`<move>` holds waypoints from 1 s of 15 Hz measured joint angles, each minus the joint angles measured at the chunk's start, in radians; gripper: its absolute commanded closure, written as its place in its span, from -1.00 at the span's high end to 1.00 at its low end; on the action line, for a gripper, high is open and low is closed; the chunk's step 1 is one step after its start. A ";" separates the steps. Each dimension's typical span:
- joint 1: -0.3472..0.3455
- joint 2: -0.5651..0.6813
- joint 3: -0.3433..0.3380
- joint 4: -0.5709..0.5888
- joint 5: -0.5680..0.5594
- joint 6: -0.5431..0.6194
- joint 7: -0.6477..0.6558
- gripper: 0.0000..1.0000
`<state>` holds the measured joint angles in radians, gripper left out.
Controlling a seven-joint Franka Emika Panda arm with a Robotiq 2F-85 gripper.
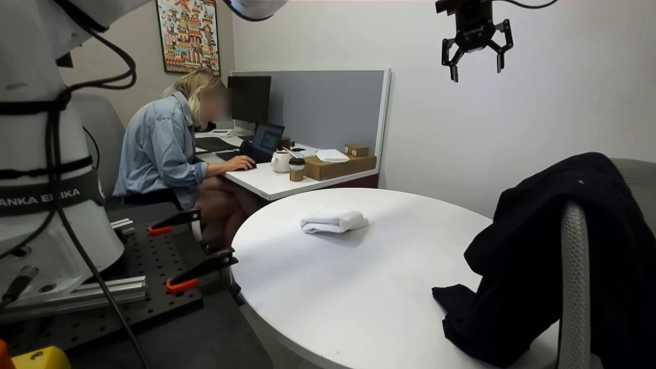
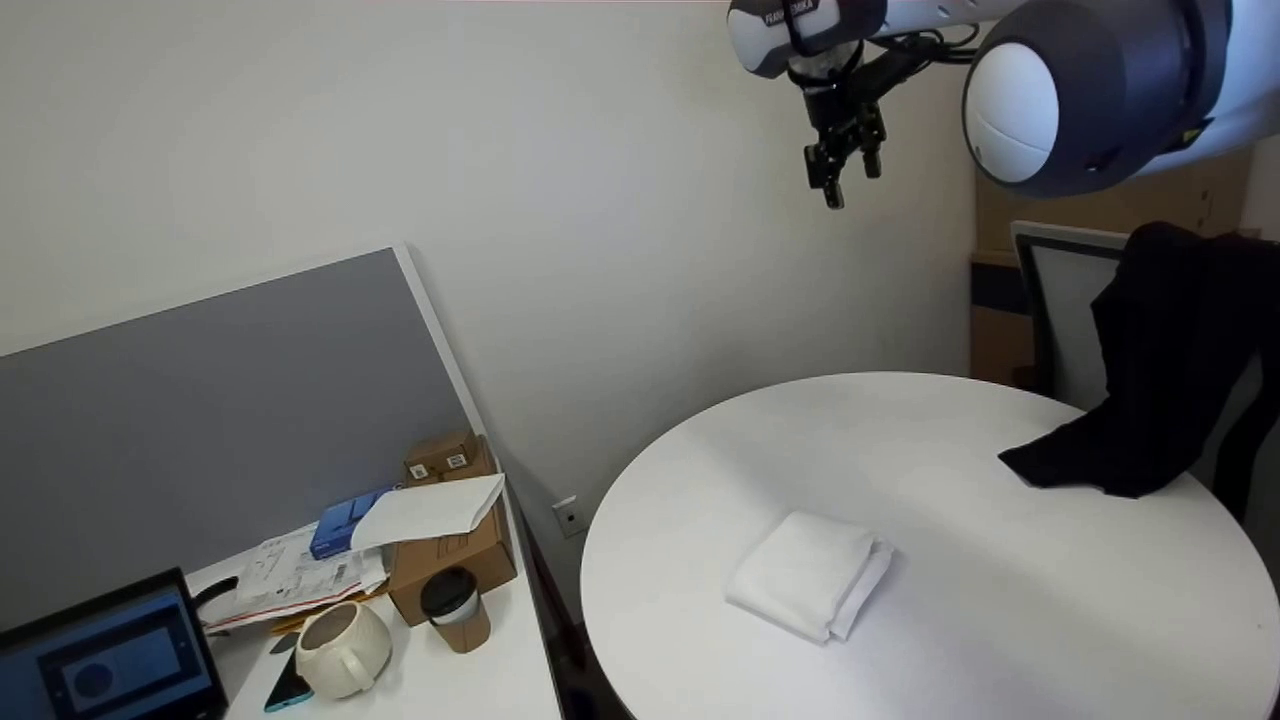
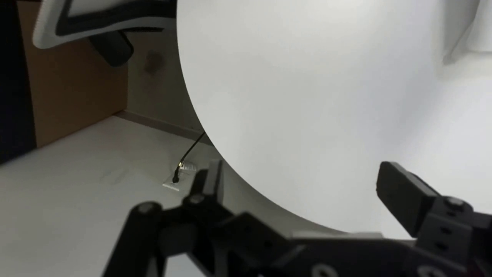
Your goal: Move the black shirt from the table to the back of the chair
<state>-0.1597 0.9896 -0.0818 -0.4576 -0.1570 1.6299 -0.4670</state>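
The black shirt hangs over the backrest of the grey chair. Its lower part rests on the edge of the round white table. In an exterior view the shirt also drapes down from the chair back onto the table. Its print does not show. My gripper is open and empty, high up near the wall and apart from the shirt; it also shows in an exterior view. In the wrist view the open fingers are over the table's edge; the shirt is out of view.
A folded white cloth lies on the table. A desk with a laptop, mug, paper cup and boxes stands beside it. A person sits at the desk. A grey partition stands behind the desk.
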 measured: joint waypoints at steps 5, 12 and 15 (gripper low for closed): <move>-0.007 0.100 0.035 0.000 0.047 0.150 0.074 1.00; 0.008 0.180 -0.001 -0.001 0.002 0.134 0.077 1.00; 0.012 0.187 -0.012 -0.001 -0.005 0.132 0.079 1.00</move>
<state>-0.1480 1.1766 -0.0935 -0.4582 -0.1624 1.7621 -0.3877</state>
